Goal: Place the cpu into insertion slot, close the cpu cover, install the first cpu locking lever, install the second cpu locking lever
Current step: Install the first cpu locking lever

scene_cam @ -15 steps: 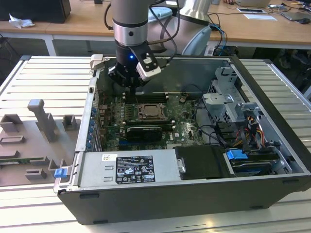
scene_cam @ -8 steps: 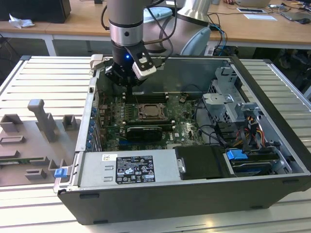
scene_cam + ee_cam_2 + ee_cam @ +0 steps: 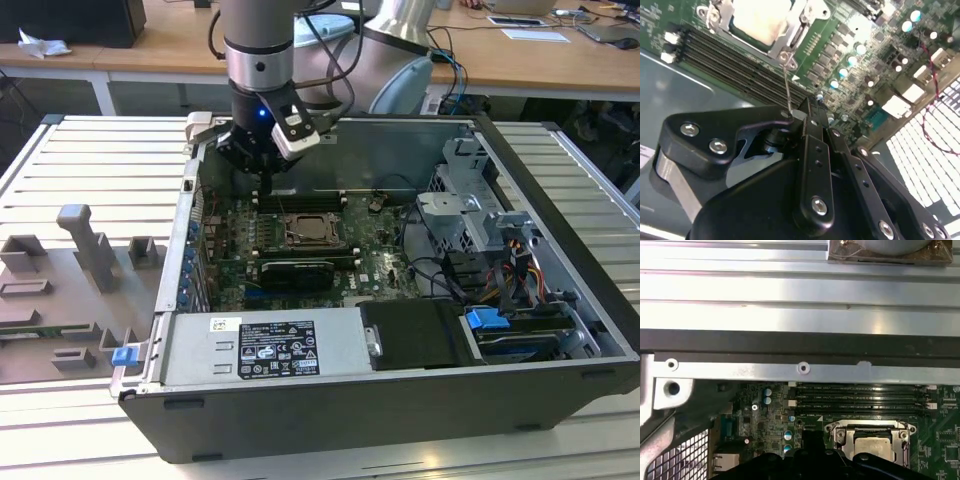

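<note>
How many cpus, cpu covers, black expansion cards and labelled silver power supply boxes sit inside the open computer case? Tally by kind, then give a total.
cpu: 1
cpu cover: 1
black expansion card: 1
power supply box: 1
Total: 4

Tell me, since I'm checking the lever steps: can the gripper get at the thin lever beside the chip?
Probably yes. The gripper sits right at the upright lever by the cover, with the chip seated and nothing between.
</note>
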